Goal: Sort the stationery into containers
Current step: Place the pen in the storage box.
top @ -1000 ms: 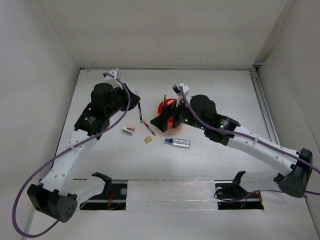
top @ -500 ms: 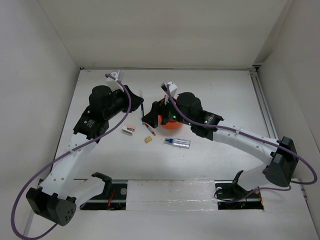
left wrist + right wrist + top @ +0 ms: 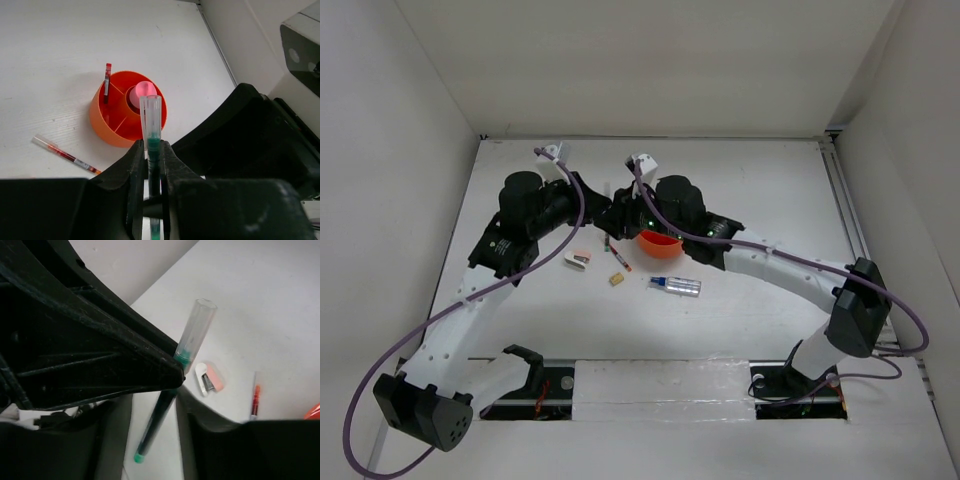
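Handover in hand: the green pen [image 3: 151, 122] is clamped in the left gripper [image 3: 153, 152] and straddled by the right gripper [image 3: 154, 407] (gap visible, not clenched). Full closure is called for, then left release. The orange organizer [image 3: 97, 112] is seen beyond the left fingertips.

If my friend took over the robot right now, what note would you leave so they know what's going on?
Left fingers: shut on the green pen.
Right fingers: open, one on each side of that pen, not gripping it.
Done: pink tube stands in the central well of the orange organizer; one red pen is in a side compartment.
Left: the green pen, plus the second red pen, stapler, tan cube and silvery tube, the last four lying on the table.
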Controlling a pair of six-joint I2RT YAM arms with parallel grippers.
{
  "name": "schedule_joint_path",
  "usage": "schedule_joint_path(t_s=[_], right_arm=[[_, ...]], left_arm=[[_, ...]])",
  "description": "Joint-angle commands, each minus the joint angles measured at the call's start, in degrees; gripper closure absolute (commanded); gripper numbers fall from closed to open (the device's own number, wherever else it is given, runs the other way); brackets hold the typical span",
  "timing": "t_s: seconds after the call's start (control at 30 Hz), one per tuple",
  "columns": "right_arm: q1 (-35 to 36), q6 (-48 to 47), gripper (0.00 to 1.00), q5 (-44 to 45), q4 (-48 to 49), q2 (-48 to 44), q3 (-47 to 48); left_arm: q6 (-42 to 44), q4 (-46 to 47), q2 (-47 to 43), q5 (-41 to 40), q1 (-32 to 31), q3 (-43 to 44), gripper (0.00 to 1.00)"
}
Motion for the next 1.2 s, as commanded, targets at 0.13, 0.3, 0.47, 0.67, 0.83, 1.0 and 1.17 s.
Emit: schedule_joint_path(t_s=[0.13, 0.3, 0.47, 0.67, 0.83, 1.0, 1.17], right_arm=[[0.16, 0.07, 0.95, -0.01, 4.39, -0.13, 3.22], [0.16, 0.07, 1.0, 1.3, 4.91, -0.13, 2.7], [-1.33, -1.6, 1.0, 2.8, 7.98, -0.65, -1.69], [-6.51, -4.49, 1.0, 2.19, 15.8, -1.27, -7.22], [-9.94, -5.12, 1.0, 4.82, 22.74, -0.13, -10.48], [-10.83, -5.73, 1.0, 10.18, 29.43, 3.38, -11.01], [-8.9, -10.02, 1.0, 16.77, 33.91, 6.46, -11.54]], left_arm=[[0.47, 2.2, -0.52, 1.48, -0.15, -0.5, 1.0], [1.0, 1.67, 0.01, -0.36, -0.15, 0.55, 0.95], [-1.45, 2.89, -1.92, -3.27, 2.12, 0.47, 0.04], [-3.31, 2.91, -6.31, -9.06, 4.42, -2.0, 0.0], [-3.84, 0.35, -6.32, -12.85, 4.42, -2.53, 0.0], [-3.84, 0.88, -7.45, -10.75, 4.42, -3.67, 0.0], [-2.7, 0.88, -7.99, -8.55, 4.42, -3.67, 0.0]])
